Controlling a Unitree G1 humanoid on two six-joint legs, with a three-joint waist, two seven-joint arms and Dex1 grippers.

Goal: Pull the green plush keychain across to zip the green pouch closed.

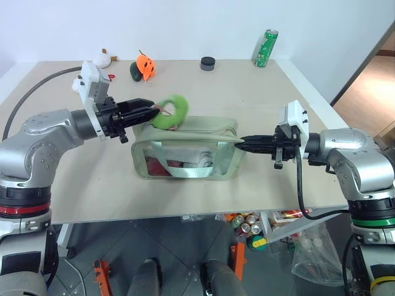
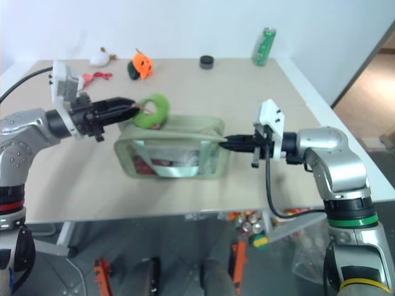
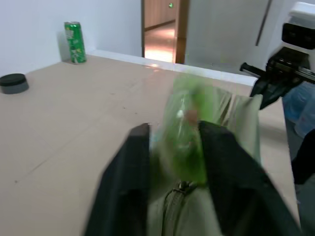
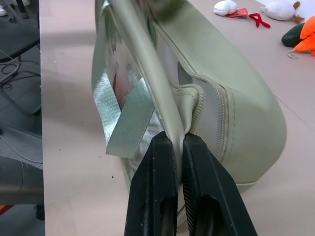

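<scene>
Green pouch (image 1: pixel 185 151) near tabletop's front edge, end pinched by closed right gripper (image 1: pixel 242 143) for anchoring; green plush keychain (image 1: pixel 173 111) bracketed between parted left gripper (image 1: pixel 151 111) fingers, grip unclear.

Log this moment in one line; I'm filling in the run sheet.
left gripper: at green plush keychain, fingers apart | right gripper: shut on green pouch end | zipper: open

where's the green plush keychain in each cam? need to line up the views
Left eye: green plush keychain above the green pouch's left end.
Right eye: same spot.
Left wrist: between that end effector's fingers.
Right wrist: I can't make it out.
Shared landmark: green drink can, at the table's far edge.
</scene>
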